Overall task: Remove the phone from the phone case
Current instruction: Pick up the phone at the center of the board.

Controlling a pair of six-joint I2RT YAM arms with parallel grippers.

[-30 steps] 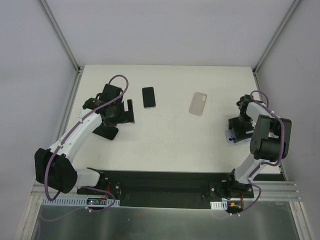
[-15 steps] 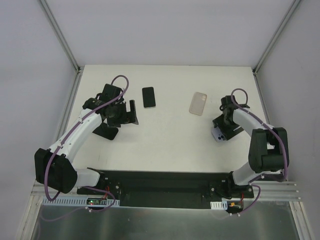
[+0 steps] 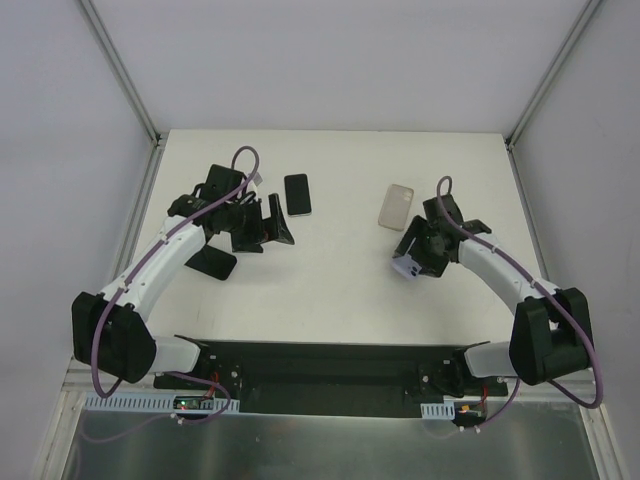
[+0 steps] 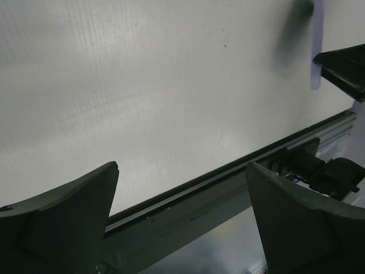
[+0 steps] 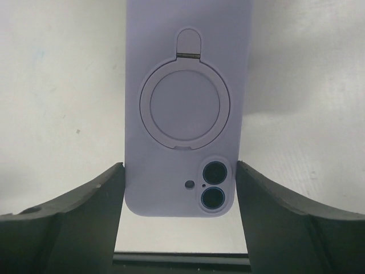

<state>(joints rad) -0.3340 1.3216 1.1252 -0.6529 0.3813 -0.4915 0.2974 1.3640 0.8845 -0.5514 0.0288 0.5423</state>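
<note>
Soft, even light from above leaves the white table bright and glare-free — shadows on it are faint. Between the fingers of the right gripper the lilac phone case is sharp, a grey shadow beside it; past the left gripper a lilac strip smears out of focus.

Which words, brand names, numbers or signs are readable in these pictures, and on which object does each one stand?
None can be read.
The lavender phone case in the right gripper bears no lettering or logo.
The black phone and the clear case show no marks that can be made out.
</note>
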